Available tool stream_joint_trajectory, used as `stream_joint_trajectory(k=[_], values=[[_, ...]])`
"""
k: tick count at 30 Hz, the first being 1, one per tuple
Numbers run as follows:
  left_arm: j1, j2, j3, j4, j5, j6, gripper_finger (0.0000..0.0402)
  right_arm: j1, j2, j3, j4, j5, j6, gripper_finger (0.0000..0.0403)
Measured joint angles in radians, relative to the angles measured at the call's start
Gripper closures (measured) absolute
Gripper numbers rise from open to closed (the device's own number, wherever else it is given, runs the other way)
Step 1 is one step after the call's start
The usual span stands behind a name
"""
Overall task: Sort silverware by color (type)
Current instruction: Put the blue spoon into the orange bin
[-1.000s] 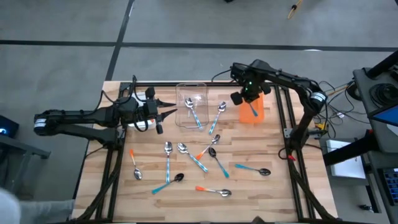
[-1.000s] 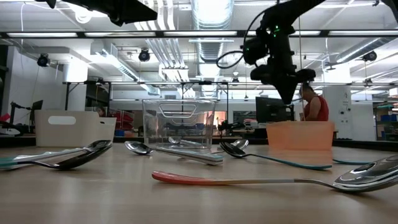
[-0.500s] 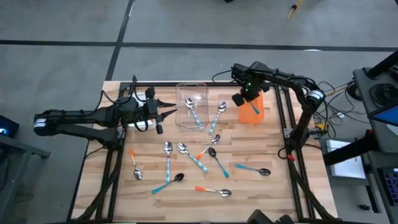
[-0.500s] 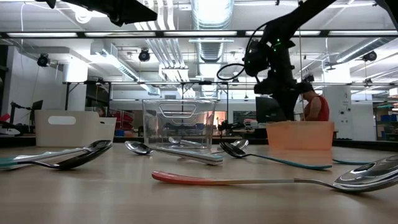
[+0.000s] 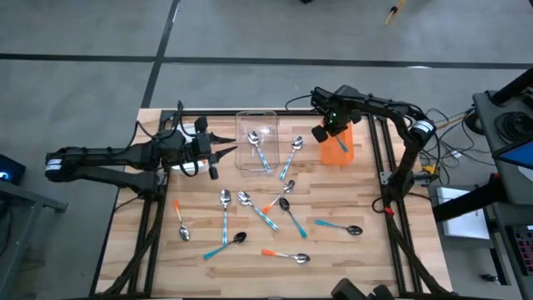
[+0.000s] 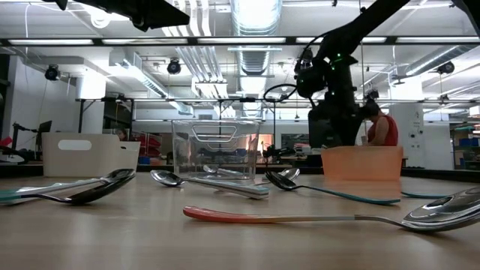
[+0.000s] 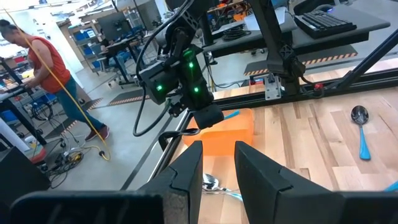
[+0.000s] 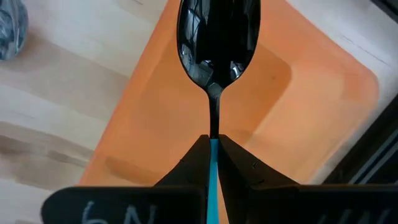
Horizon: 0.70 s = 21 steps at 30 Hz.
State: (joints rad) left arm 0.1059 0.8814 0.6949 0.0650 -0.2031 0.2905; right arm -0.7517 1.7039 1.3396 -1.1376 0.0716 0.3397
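My right gripper (image 5: 326, 131) hangs over the orange bin (image 5: 337, 155) at the table's far right. It is shut on a spoon with a dark bowl (image 8: 217, 37) and a light blue handle. My left gripper (image 5: 220, 152) is held level above the table's left half, open with nothing between its fingers (image 7: 186, 171). Several spoons with orange, blue or teal handles lie flat on the wood, such as one (image 5: 287, 257) near the front edge. One blue-handled spoon (image 5: 261, 150) lies in the clear bin (image 5: 256, 125). My right gripper pinches the spoon's light blue handle (image 8: 212, 148) between its two fingertips, just where it joins the dark neck. The fingers point down and the spoon lies across them. The spoon sticks out to either side of them, over the inside of the orange bin (image 8: 155, 124).
A white bin (image 6: 90, 154) stands at the left in the low view. Black frame rails (image 5: 379, 158) run along the table's right side, close to the orange bin. A person (image 6: 381, 127) stands in the room behind.
My right gripper has come down toward the orange bin with the spoon and has rolled a little about its own line. In the low view its fingers now sit just behind the bin's rim.
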Motion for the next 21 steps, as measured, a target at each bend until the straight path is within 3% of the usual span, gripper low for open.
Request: stream_joint_trajectory(k=[21], values=[[0.000, 0.000, 0.000, 0.000, 0.000, 0.000, 0.0326, 0.000, 0.000, -0.128, 0.133, 0.001, -0.012, 0.0390]])
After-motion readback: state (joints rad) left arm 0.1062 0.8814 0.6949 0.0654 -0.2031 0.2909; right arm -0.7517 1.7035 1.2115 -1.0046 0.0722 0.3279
